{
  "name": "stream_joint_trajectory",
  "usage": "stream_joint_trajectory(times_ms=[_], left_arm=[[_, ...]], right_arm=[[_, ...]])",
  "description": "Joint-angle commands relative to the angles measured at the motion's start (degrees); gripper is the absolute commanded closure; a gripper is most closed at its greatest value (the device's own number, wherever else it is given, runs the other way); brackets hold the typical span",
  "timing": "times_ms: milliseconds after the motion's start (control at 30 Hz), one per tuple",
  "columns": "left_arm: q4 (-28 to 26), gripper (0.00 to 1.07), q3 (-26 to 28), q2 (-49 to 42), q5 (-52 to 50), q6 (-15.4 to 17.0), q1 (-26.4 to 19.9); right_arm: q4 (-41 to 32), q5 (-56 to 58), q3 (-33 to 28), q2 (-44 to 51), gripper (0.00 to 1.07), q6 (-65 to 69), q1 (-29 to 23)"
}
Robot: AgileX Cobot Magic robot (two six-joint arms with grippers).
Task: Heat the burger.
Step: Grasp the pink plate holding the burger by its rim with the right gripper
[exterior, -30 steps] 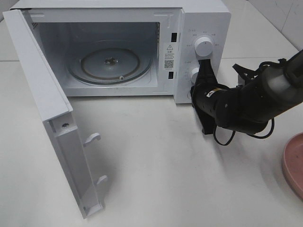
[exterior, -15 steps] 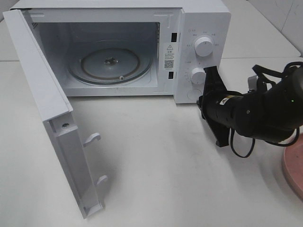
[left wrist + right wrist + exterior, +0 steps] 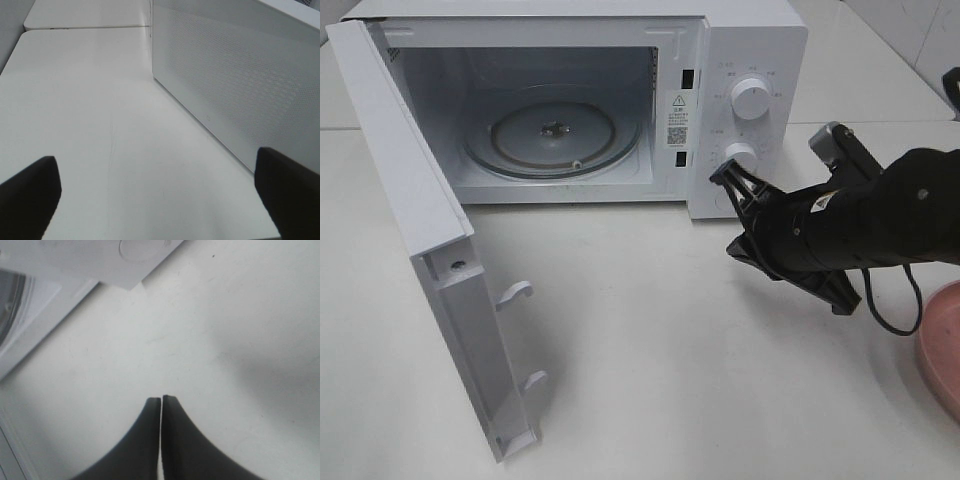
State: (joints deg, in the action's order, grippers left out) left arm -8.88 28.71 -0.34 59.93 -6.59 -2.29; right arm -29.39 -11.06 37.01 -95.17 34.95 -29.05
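Note:
The burger is out of view in every frame. The white microwave (image 3: pixel 750 40) stands at the back of the table with its door (image 3: pixel 410 200) swung wide to the left, and the glass turntable (image 3: pixel 555 135) inside is bare. My right gripper (image 3: pixel 722 176) hovers shut and empty just in front of the control panel, below the lower knob (image 3: pixel 740 152). In the right wrist view its fingertips (image 3: pixel 161 400) meet over bare table beside the microwave's bottom corner (image 3: pixel 50 265). My left gripper (image 3: pixel 160 195) is wide open and empty, low over the table beside the microwave's perforated door.
A round pink plate (image 3: pixel 942 345) shows partly at the right edge of the table. The upper knob (image 3: pixel 751 97) sits above the lower one. The open door juts toward the front left. A table seam (image 3: pixel 85 27) runs behind the left arm.
My right arm has swung away from the lower knob, turning and dropping lower, with the shut gripper now pointing left in front of the panel. The left gripper has not moved.

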Motion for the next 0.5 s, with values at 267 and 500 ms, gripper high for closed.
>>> stream_joint_trajectory(times_ms=[267,500], left_arm=[[-0.2,0.03,-0.2,-1.2,-0.5,-0.2,-0.1],[-0.2,0.03,-0.2,-1.2,-0.5,-0.2,-0.1]], right_arm=[[2.5,22.3,0.6,8.8,1.02,-27.9,1.3],[14.3,40.0,5.8,10.1,1.0,-30.3,3.8]])
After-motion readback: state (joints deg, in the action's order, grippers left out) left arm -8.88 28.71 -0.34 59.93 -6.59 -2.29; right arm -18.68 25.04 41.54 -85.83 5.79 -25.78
